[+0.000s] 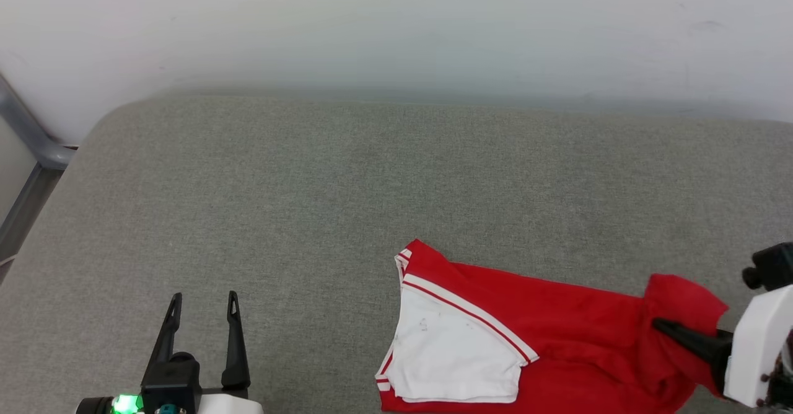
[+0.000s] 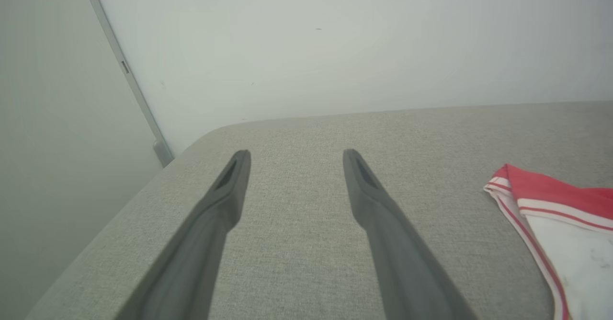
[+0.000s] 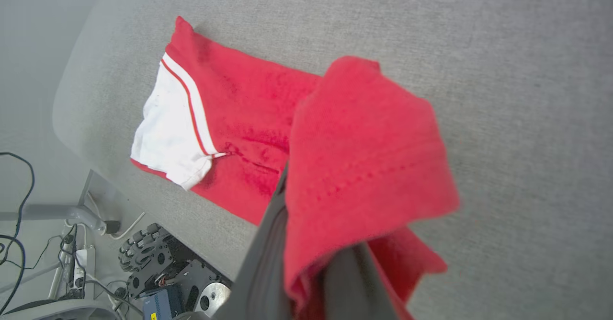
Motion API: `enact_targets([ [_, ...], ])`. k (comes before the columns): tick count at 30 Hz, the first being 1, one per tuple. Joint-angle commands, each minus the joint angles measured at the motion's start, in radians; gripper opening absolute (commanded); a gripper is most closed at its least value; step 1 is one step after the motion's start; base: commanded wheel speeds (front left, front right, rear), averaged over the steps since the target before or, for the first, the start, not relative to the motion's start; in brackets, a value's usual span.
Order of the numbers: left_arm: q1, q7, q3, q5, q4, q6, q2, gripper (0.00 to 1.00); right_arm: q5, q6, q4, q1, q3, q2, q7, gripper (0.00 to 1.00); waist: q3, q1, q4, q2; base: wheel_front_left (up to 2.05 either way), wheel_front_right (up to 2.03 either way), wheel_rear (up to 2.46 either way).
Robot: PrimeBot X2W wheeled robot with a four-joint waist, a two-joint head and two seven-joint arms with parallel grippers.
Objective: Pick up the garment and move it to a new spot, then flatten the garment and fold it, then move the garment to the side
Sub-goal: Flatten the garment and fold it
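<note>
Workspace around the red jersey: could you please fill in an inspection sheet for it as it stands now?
Surface: grey fabric pad, rounded corner at far left.
Job's things: red jersey lying folded at the near right, white sleeve on top, one red corner lifted.
Clutter: nothing seen.
Grippers: left tool open, above bare pad, apart from the jersey; right tool shut on the jersey's lifted corner, cloth draped over its fingers.
Cables: cables and a power strip on the floor beside the pad.
Surroundings: pale wall behind; grey metal frame at left; wheeled base below the pad's edge.
</note>
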Motion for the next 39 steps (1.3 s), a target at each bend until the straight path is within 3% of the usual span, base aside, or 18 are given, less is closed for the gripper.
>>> enact_targets([
  [1, -0.004, -0.003, -0.001, 0.008, 0.001, -0.006, -0.005, 1.0, -0.015, -0.001, -0.026, -0.004, -0.003, 0.028, 0.019, 0.0, 0.005, 0.0, 0.002, -0.0001, 0.0, 0.0, 0.0],
  [7, -0.027, -0.003, -0.01, 0.011, 0.0, -0.01, -0.014, 1.0, -0.12, -0.001, -0.074, -0.071, 0.028, 0.15, 0.088, 0.0, 0.031, 0.0, 0.015, -0.0001, 0.0, 0.0, 0.0],
  [13, -0.052, -0.003, -0.014, 0.015, 0.006, -0.017, -0.02, 1.0, -0.228, -0.001, -0.029, -0.195, 0.125, 0.267, 0.131, 0.0, 0.062, 0.0, 0.027, -0.0001, 0.0, 0.0, 0.0],
  [21, -0.082, -0.003, -0.02, 0.018, 0.013, -0.024, -0.023, 1.0, -0.319, -0.001, 0.12, -0.362, 0.289, 0.385, 0.116, 0.0, 0.091, 0.0, 0.047, -0.0001, 0.0, 0.0, 0.0],
  [28, -0.096, -0.003, -0.027, 0.019, 0.018, -0.023, -0.028, 1.0, -0.353, -0.001, 0.268, -0.423, 0.392, 0.427, 0.08, 0.0, 0.102, 0.0, 0.064, -0.0001, 0.0, 0.0, 0.0],
  [30, -0.093, -0.003, -0.023, 0.015, 0.021, -0.021, -0.03, 1.0, -0.33, -0.001, 0.362, -0.429, 0.44, 0.447, 0.035, 0.0, 0.105, 0.0, 0.065, -0.0001, 0.0, 0.0, 0.0],
  [31, -0.091, -0.003, -0.02, 0.014, 0.022, -0.019, -0.03, 1.0, -0.324, -0.001, 0.371, -0.433, 0.444, 0.449, 0.019, 0.05, 0.104, 0.0, 0.062, -0.0001, 0.0, 0.0, 0.0],
  [32, -0.088, -0.003, -0.017, 0.014, 0.023, -0.019, -0.029, 1.0, -0.321, -0.001, 0.376, -0.438, 0.451, 0.449, 0.005, 0.42, 0.101, 0.0, 0.058, -0.0001, 0.0, 0.0, 0.0],
  [33, -0.085, -0.003, -0.016, 0.014, 0.026, -0.018, -0.028, 1.0, -0.314, -0.001, 0.376, -0.443, 0.457, 0.448, -0.011, 0.99, 0.097, 0.0, 0.053, -0.0001, 0.0, 0.0, 0.0],
  [39, -0.08, -0.003, -0.012, 0.019, 0.037, -0.02, -0.02, 1.0, -0.291, -0.001, 0.319, -0.456, 0.481, 0.411, -0.102, 1.0, 0.068, 0.0, 0.03, -0.0001, 0.0, 0.0, 0.0],
])
